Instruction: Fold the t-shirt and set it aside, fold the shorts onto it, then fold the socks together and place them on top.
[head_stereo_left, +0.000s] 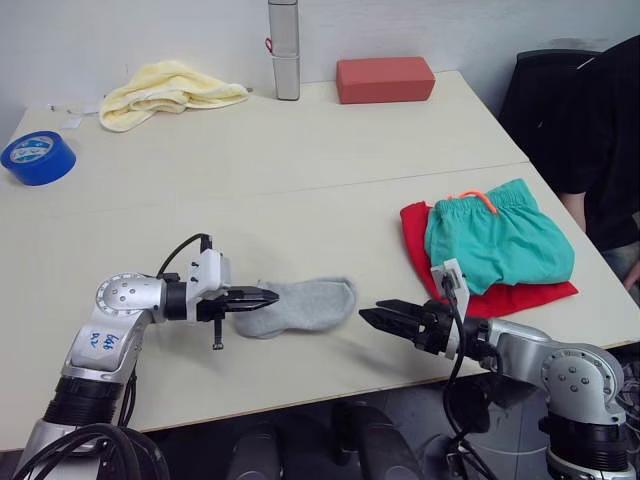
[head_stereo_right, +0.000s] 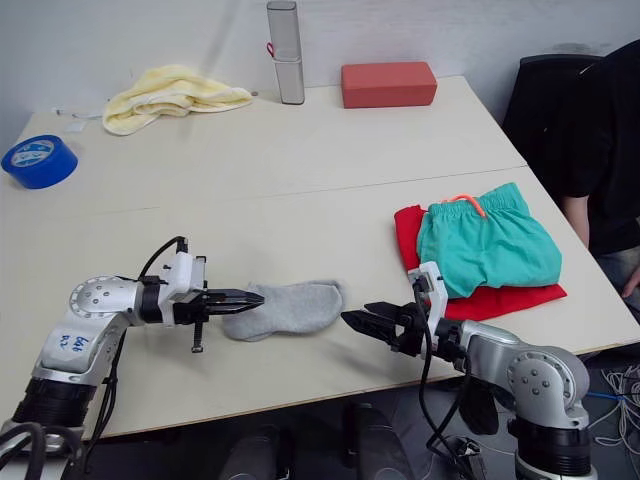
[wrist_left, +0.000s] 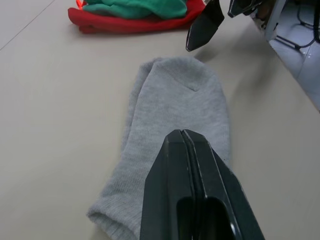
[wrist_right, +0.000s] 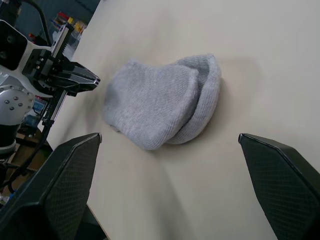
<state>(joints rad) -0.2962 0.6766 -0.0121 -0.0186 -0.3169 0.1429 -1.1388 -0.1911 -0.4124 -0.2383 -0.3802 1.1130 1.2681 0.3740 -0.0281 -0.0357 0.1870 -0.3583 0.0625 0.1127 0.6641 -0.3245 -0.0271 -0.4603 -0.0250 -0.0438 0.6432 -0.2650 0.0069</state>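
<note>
The grey socks (head_stereo_left: 305, 304) lie one on top of the other near the table's front edge, between my two grippers. My left gripper (head_stereo_left: 270, 296) is shut, with its tips at the left end of the socks, just above the knit (wrist_left: 175, 95); nothing shows between its fingers. My right gripper (head_stereo_left: 372, 316) is open, a short way right of the socks, pointing at them. The teal-green shorts (head_stereo_left: 495, 240) with the orange drawstring lie folded on the folded red t-shirt (head_stereo_left: 515, 297) at the right of the table.
A pale yellow cloth (head_stereo_left: 165, 90), a blue tape roll (head_stereo_left: 38, 157), a tall grey case (head_stereo_left: 284, 50) and a red box (head_stereo_left: 385, 78) sit along the far side. A person in black (head_stereo_left: 605, 130) sits at the table's right edge.
</note>
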